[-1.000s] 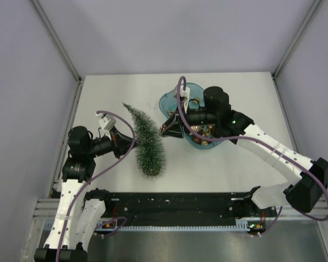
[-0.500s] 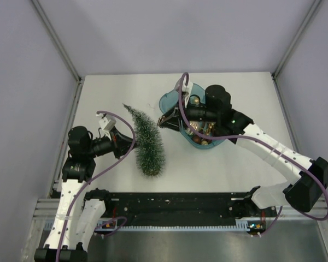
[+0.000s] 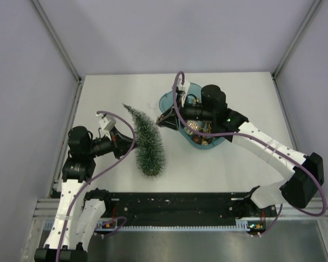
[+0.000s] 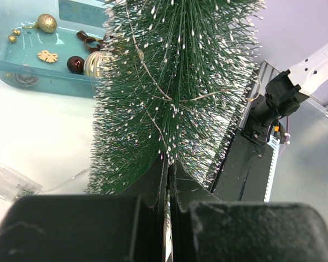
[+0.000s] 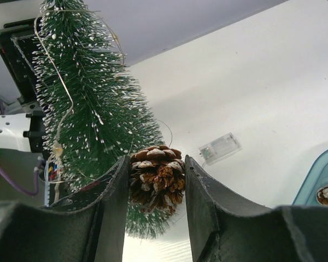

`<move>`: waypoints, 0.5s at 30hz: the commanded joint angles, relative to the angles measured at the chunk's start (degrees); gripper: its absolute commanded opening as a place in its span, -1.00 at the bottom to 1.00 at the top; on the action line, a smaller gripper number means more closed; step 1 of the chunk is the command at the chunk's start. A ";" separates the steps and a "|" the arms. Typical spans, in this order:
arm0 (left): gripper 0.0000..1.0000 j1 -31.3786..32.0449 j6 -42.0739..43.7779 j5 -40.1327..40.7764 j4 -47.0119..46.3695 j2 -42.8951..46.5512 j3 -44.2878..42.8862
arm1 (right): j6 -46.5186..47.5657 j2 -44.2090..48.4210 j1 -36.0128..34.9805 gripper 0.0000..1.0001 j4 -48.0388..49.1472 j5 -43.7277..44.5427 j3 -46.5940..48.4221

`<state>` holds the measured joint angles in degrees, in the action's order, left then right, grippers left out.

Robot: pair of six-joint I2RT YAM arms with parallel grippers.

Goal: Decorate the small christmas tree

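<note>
Starting w/ textures: the small christmas tree (image 3: 147, 143) is a slim cone of stiff dark green bristles, tips flecked white like frost, w/ a thin wire light string (image 4: 147, 71) looped loosely through them. The teal tray (image 3: 169, 101) is smooth, translucent plastic w/ rounded walls. It sits on a matte white table (image 3: 235, 87).

Inside the tray, seen from the left wrist: a glittery gold ball (image 4: 46, 22), a flat gold leaf shape (image 4: 44, 55) and a glossy dark red ball (image 4: 75, 64). A clear boxy battery pack (image 5: 218, 147) lies on the table btwn tray and tree, its fine wire trailing off toward the tree.

Tree pos.: just beside the tray, on the left arm's side, not touching it. It reads upright in the right wrist view, tip up.

The right gripper (image 5: 157, 164) sits at the tray's rim on the tree side, pointing away from the tray at the tree. Its jaws are part open, about one cone's width, w/ both black pads pressed on a pine cone (image 5: 156, 180). The cone is brown and scaly, its scale edges dusted white. It hangs right beside the upper bristles; can't tell if it touches them.

The left gripper (image 4: 168, 185) is on the tree's far side from the tray. Its jaws are all but closed, w/ only a sliver btwn them. The tips are buried about halfway up in the bristles, pinching the tree there.
</note>
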<state>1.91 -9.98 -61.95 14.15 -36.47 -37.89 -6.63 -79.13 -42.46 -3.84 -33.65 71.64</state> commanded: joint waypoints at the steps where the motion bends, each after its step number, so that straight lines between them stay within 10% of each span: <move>1: -1.00 -0.07 -0.30 -1.15 -3.60 1.05 -0.17 | -0.22 1.61 0.36 -1.00 2.43 -0.97 -0.88; 15: -1.00 -0.15 -3.12 -0.19 -5.28 1.05 0.45 | -1.80 5.48 -0.61 -1.00 2.43 -3.88 -5.72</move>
<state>1.91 -11.66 -61.89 13.08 -36.47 -37.50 -7.75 -77.21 -42.59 -3.95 -36.32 66.37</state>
